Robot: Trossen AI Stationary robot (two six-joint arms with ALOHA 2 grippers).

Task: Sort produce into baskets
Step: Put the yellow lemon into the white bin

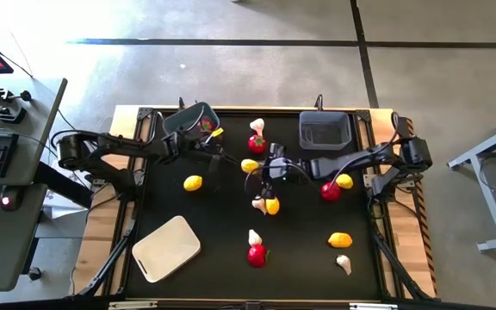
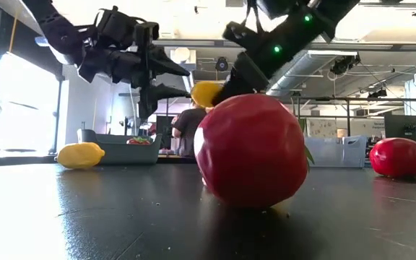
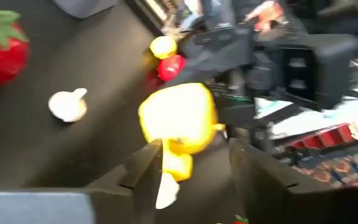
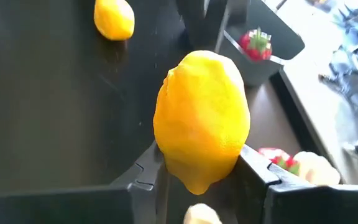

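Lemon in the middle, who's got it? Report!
Right tool shut on lemon, mid-table. Left tool open just beside it. Garlic and another lemon below.

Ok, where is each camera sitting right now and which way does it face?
High: above the table, looking straight down; both arms reach to the centre.
Low: at table-top height, looking level across past a red piece into the room; arms enter from above.
Left wrist: on the left arm, looking past the left gripper, open, at the lemon and the right arm beyond.
Right wrist: on the right arm, looking past the right gripper, shut on the lemon, toward the grey-blue bin.
Shared: all four show that lemon.
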